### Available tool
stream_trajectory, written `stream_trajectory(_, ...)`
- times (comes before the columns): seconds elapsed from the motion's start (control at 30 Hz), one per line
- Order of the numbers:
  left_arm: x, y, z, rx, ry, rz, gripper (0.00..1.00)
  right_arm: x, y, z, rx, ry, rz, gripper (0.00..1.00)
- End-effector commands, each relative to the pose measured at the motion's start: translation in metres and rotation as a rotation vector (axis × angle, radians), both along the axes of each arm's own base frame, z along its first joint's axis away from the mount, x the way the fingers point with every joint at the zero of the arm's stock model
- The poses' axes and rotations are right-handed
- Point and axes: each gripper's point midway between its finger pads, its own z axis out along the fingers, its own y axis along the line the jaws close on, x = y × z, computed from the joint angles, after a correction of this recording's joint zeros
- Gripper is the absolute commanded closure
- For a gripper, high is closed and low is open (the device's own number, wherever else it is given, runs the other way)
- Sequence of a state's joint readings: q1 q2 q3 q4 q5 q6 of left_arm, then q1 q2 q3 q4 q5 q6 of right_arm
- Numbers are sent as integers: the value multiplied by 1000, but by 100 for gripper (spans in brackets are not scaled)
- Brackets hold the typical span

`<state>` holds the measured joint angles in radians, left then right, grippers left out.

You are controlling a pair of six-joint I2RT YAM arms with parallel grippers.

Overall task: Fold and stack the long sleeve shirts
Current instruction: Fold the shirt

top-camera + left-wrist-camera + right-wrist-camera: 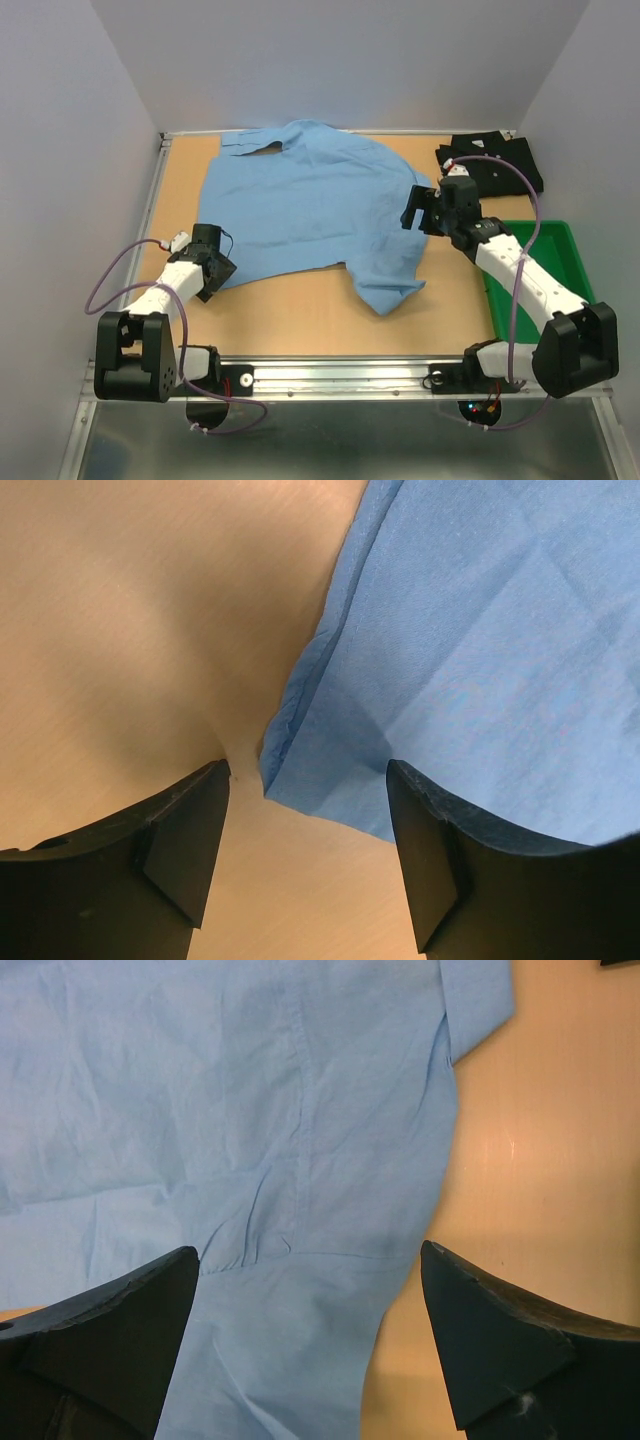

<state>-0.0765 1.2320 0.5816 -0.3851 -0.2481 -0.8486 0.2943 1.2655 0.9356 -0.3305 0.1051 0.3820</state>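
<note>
My left claw (pixel 308 780) and right claw (pixel 310 1260) hang open, empty, over the light blue shirt (pixel 300 200); a shallow hem pinch could slip.

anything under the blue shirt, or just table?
Only the wooden table shows around the light blue shirt; it lies mostly flat, no bulge. What the cloth covers can't be seen. The black shirt sits apart, at the far right corner.

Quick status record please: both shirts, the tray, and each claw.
blue shirt: spread out on the table, not yet folded
black shirt: folded, far right corner
green tray: near right edge
left claw: open, over the blue shirt's hem corner
right claw: open, over the blue shirt's right side
</note>
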Motion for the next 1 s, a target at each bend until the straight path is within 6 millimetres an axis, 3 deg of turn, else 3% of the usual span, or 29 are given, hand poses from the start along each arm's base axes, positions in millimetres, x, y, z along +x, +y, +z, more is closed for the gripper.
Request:
stream_trajectory(0.0,-8,5,-11,22,35,6,31,-4,-7,5,11,-28,-32,3)
stream_trajectory(0.23,-2,4,-15,30,43,-32,61,-11,-8,-7,29,2,-64,3)
stream_trajectory(0.3,0,4,-15,32,40,-42,76,-14,-8,-15,36,21,-72,3)
stream_trajectory(0.33,1,4,-15,33,39,-45,76,-15,-8,-17,39,27,-74,3)
stream_trajectory(0.47,3,1,-12,22,33,-71,100,-20,-6,-25,63,58,-85,4)
stream_trajectory(0.6,5,2,2,35,12,-92,100,-29,0,-37,122,115,-105,6)
stream_trajectory(0.73,12,4,23,53,-37,-101,100,-51,0,-59,153,224,-141,8)
stream_trajectory(0.97,13,0,34,38,-67,-126,100,-93,-12,-95,150,353,-224,8)
